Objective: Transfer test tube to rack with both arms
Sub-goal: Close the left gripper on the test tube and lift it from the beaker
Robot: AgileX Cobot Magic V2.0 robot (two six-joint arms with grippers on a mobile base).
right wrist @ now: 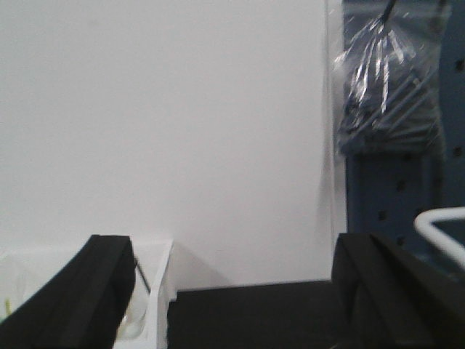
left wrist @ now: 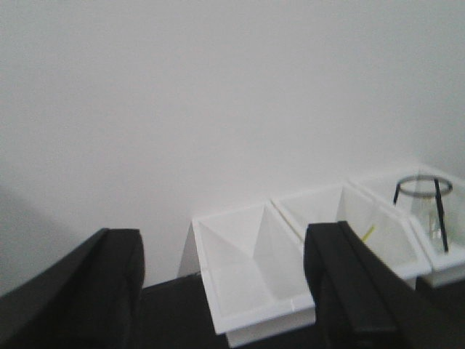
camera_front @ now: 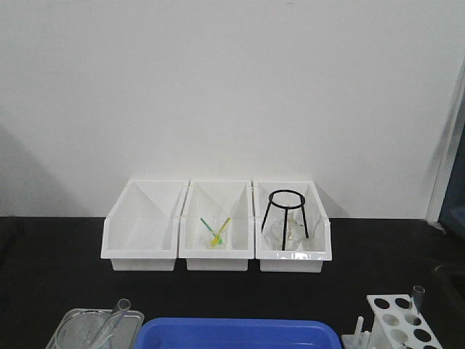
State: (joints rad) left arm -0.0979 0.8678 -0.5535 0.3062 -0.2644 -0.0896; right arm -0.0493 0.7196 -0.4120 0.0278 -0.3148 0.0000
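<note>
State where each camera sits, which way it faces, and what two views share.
Front view: above the black table's near edge, facing three white open-fronted plastic bins and the wall; no robot part shows.
Left wrist view: behind the open left claw, facing those bins; both black fingers show.
Right wrist view: behind the open right claw, facing wall and blue pegboard panel.
Shared: front and left wrist views both show the black wire tripod stand.

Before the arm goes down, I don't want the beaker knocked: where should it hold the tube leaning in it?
Probably best to grip the test tube at its upper end, just below the open rim, where it clears the beaker. Come from above: it leans up to the right, and its lower part lies inside the glass.
</note>
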